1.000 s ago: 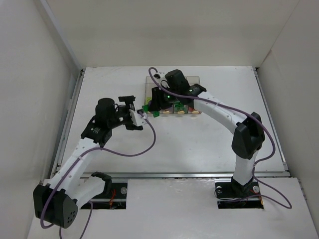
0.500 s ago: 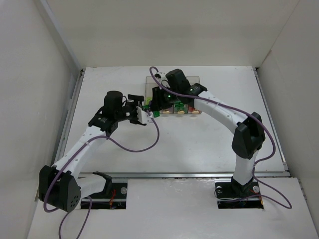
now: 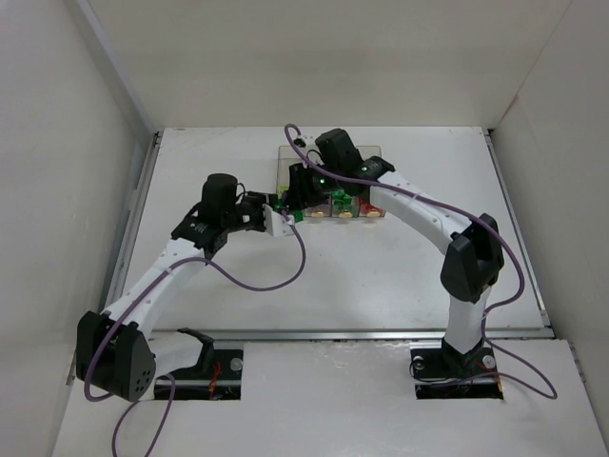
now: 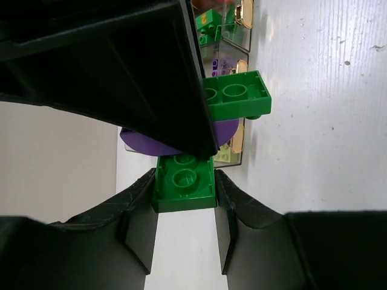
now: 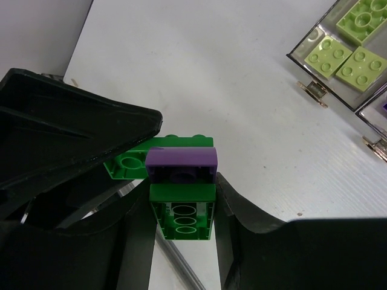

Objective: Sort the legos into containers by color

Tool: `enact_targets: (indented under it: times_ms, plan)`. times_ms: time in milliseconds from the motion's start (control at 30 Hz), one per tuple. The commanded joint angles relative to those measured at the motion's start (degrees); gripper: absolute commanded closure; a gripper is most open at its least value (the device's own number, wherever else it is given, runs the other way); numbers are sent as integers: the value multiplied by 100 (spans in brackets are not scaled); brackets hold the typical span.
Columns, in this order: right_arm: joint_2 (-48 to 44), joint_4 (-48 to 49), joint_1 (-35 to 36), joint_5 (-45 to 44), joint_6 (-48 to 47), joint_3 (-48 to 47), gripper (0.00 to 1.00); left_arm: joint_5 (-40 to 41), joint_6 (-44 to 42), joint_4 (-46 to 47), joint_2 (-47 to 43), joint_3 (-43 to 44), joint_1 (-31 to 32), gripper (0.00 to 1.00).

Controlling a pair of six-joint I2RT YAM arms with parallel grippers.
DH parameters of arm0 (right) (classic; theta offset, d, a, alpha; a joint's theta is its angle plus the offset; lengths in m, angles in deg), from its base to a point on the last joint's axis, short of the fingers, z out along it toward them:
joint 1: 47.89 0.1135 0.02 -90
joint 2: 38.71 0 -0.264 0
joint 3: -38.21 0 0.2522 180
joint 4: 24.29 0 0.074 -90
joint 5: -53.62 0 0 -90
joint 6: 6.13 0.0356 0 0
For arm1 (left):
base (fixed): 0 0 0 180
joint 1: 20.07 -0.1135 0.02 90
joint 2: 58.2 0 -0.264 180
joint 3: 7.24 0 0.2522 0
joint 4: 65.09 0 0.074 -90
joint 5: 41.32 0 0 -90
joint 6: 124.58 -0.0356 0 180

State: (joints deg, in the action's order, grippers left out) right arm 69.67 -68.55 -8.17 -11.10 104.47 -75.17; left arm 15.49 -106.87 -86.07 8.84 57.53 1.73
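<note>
My right gripper (image 5: 182, 196) is shut on a green lego (image 5: 181, 211), held above the table just in front of the containers (image 3: 366, 211). A purple lego (image 5: 181, 158) is joined to that brick's far end, and a second green lego (image 5: 130, 162) sticks out behind it. My left gripper (image 4: 184, 176) has come in from the left, and its fingers press both sides of a green lego (image 4: 184, 188) in this same cluster. In the top view the two grippers meet at the green legos (image 3: 288, 212). Pale yellow-green legos (image 5: 347, 57) lie in one clear bin (image 5: 314, 36).
The clear bins (image 4: 233, 54) stand in a row at the back middle of the white table (image 3: 381, 276), tan spots on their near ends. White walls enclose the table. A purple cable (image 3: 252, 286) loops over the table beside the left arm.
The left arm swung right to the right gripper, and its wide-open jaws closed onto a green lego there. The right arm has barely moved.
</note>
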Motion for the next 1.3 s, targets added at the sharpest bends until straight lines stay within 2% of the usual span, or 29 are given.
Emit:
enact_targets:
  times_ms: [0,167,300,500,633,800,1000,1133,1267]
  plan:
    - [34,141,0,161,23,-260,100,-188,285,169,-25,199,79,100]
    - [-114,342,-500,355,251,108,100,57,532,239,159,252,79,100]
    - [-492,650,-1377,408,453,591,100,339,751,90,423,375,79,100]
    - [-809,501,-2108,118,155,829,100,401,1120,-113,906,682,79,100]
    - [-749,501,-2426,-58,32,829,100,339,1822,186,1582,1324,79,100]
    - [-695,501,-2785,-356,-21,882,100,339,3165,327,3240,3123,333,100]
    - [-871,501,-3207,-541,-21,1225,100,208,3730,133,4667,4819,571,100]
    - [-976,343,-3269,-760,-153,1365,100,208,4161,728,5195,5147,703,100]
    - [-1029,220,-3322,-761,-206,1287,100,146,4496,1240,5529,5200,703,92]
